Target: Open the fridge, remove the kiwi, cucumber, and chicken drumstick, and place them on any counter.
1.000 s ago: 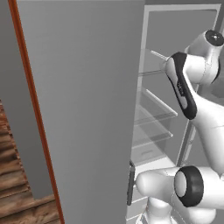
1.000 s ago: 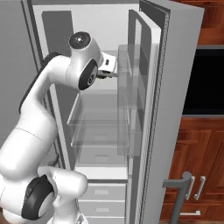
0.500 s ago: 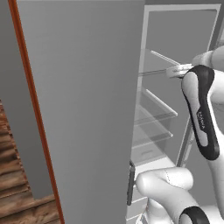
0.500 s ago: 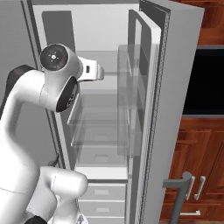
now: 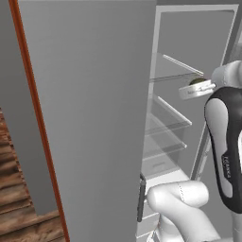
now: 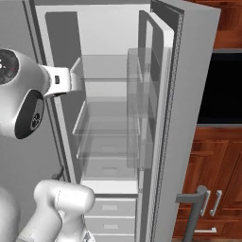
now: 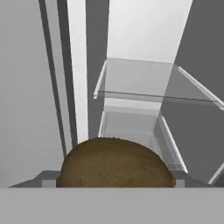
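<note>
The fridge [image 5: 94, 118] stands open, its white inside and clear glass shelves [image 6: 106, 137] showing in both base views. The olive-brown kiwi [image 7: 114, 164] bulks large at the bottom of the hand view, right at the hand and between the fingers. In the left base view the kiwi [image 5: 197, 81] sits in my gripper [image 5: 194, 88] at the fridge's opening, level with an upper shelf. My gripper looks shut on it. The white hand [image 6: 71, 80] also pokes out at the fridge's left edge. The cucumber, chicken drumstick and counter are out of view.
The open fridge door [image 6: 189, 94] with clear door bins [image 6: 142, 108] stands to the right of the opening. Beyond it are reddish wood cabinets [image 6: 212, 165] and a dark appliance panel [image 6: 222, 85]. White drawers [image 6: 111, 208] fill the fridge's bottom.
The hand has drawn back out of the fridge toward its front edge, with the kiwi staying at it. The arm's upper links have swung across both base views.
</note>
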